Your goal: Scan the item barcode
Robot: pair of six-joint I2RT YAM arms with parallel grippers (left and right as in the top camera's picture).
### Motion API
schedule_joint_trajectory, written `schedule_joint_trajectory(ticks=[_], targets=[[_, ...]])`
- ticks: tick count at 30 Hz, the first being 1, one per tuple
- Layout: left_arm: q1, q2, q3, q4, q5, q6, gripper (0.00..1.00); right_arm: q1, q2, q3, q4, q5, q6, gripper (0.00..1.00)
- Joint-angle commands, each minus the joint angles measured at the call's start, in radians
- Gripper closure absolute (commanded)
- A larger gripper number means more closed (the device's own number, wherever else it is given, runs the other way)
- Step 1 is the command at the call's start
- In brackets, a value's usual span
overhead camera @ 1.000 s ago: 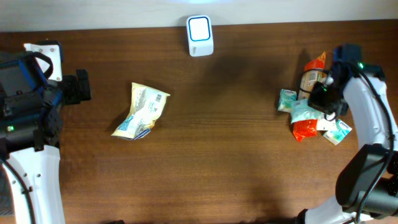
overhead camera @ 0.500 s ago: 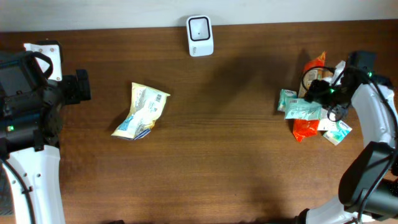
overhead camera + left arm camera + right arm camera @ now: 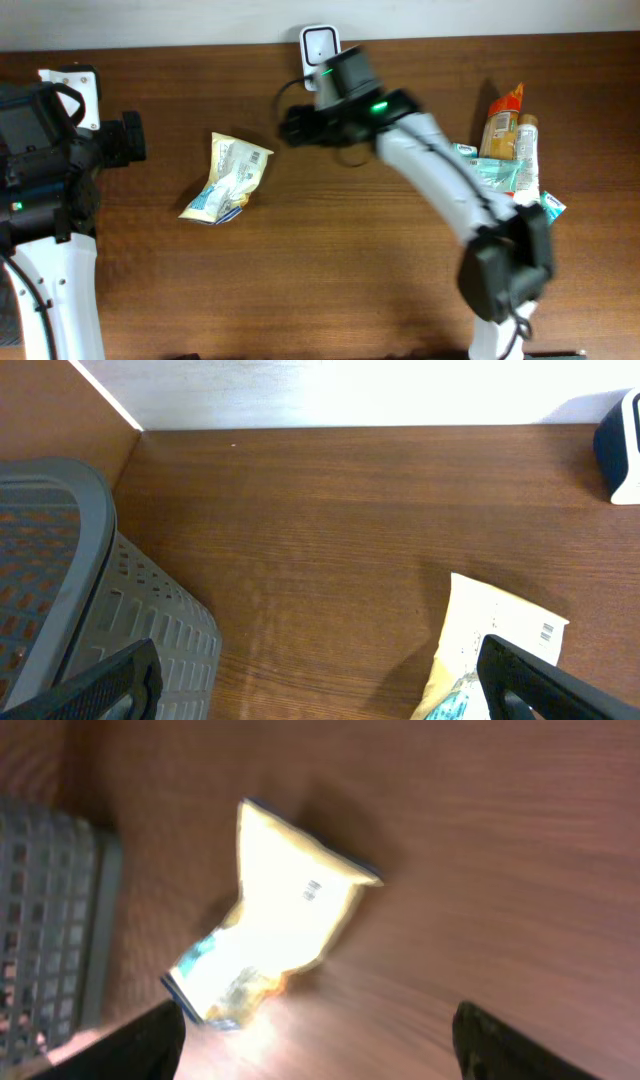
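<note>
Yellow and crumpled, the snack packet point(image 3: 228, 178) lies flat on the wooden desk point(image 3: 330, 260), left of centre, with a small barcode point(image 3: 312, 890) facing up. The right tool point(image 3: 293, 128) hangs near the packet's right side, towards the back, its fingers apart and empty. Behind it, the white scanner point(image 3: 320, 45) stands at the desk's back edge. The left tool point(image 3: 132, 139) is at the far left near a grey basket point(image 3: 60, 590), fingers spread wide, holding nothing. More packets point(image 3: 505, 150) lie heaped at the far right.

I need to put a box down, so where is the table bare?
Bare wood runs along the table's near edge, below the yellow packet and left of the right arm. Crowded: the packet pile at far right.
</note>
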Motion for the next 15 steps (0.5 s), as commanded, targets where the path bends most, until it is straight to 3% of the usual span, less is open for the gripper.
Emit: schedule_joint_trajectory(ticks=[1, 6, 10, 12, 15], targets=[[0.005, -0.001, 0.009, 0.0, 0.011, 0.013, 0.01, 0.123, 0.118, 0.006, 0.099, -0.092, 0.08, 0.17], [0.005, -0.001, 0.009, 0.0, 0.011, 0.013, 0.01, 0.249, 0.243, 0.006, 0.121, -0.129, 0.079, 0.2], [0.005, -0.001, 0.009, 0.0, 0.011, 0.013, 0.01, 0.28, 0.304, 0.006, 0.095, -0.132, 0.079, 0.29], [0.005, -0.001, 0.009, 0.0, 0.011, 0.013, 0.01, 0.278, 0.314, 0.006, 0.106, -0.134, 0.077, 0.39], [0.005, -0.001, 0.009, 0.0, 0.011, 0.013, 0.01, 0.272, 0.314, 0.006, 0.113, -0.117, 0.063, 0.71]])
